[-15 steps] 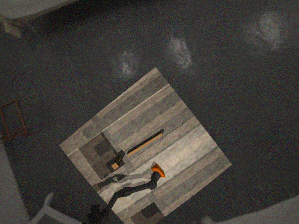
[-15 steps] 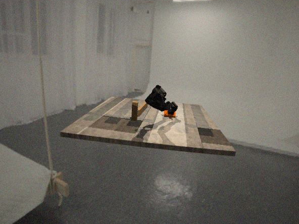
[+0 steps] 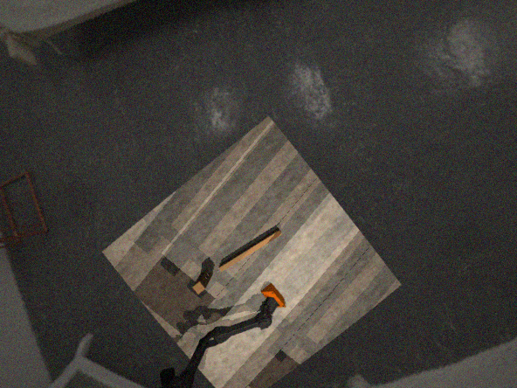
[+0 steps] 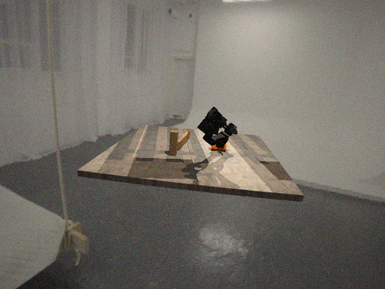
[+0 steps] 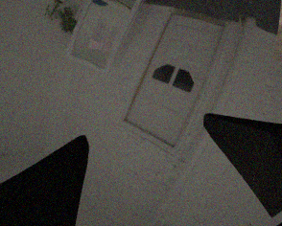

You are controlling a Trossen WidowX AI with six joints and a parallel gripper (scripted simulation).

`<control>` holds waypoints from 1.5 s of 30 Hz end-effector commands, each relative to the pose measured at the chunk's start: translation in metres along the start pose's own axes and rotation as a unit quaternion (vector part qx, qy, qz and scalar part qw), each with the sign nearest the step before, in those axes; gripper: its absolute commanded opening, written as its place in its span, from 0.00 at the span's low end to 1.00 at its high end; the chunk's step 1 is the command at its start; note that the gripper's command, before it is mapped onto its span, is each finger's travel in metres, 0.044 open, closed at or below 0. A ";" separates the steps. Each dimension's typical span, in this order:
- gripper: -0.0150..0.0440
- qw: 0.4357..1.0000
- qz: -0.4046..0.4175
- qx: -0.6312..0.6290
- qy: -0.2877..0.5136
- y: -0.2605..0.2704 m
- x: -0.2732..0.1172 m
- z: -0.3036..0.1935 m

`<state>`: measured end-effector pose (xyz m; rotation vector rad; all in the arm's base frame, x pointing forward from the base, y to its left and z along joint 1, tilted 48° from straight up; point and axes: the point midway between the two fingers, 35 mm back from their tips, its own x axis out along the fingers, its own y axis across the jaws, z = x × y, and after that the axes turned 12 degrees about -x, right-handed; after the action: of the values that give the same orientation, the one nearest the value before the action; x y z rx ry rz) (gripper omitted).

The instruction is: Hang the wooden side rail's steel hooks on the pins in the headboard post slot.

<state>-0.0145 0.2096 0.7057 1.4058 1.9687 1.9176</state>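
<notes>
On a patchwork, wood-plank table (image 3: 332, 223) (image 4: 260, 189), slim orange-brown wooden rail (image 3: 251, 251) (image 4: 184, 140) near upright brown wooden post (image 3: 198, 287) (image 4: 173, 143) (hooks too small to tell), black jaws (image 3: 168, 377) (image 4: 211, 123) wide apart, holding nothing.

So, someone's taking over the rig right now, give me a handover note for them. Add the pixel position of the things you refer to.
Gripper (image 3: 168, 377) (image 4: 212, 122) (image 5: 149, 130): open, nothing held, raised and away from the rail.
Post (image 3: 199, 287) (image 4: 173, 144): upright on the table (image 3: 306, 236) (image 4: 253, 176).
Rail (image 3: 250, 251) (image 4: 183, 140): beside the post, with a gap between them from above.
Done: the rail looks unhung; hooks and pins too small to make out.
Left: grasp rail, seat both hooks, release, back off.
</notes>
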 end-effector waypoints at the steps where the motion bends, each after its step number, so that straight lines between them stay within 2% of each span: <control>1: 1.00 0.997 0.039 0.015 0.062 0.007 -0.001 -0.054; 12: 1.00 0.957 0.123 0.097 0.244 0.022 -0.038 -0.167; 23: 1.00 0.856 0.169 0.199 0.447 0.038 -0.123 -0.257; 34: 1.00 0.686 0.166 0.293 0.644 0.049 -0.243 -0.302; 45: 1.00 0.458 0.128 0.344 0.809 0.048 -0.373 -0.291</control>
<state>0.0280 -0.2290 0.6392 -0.8786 3.4224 3.1562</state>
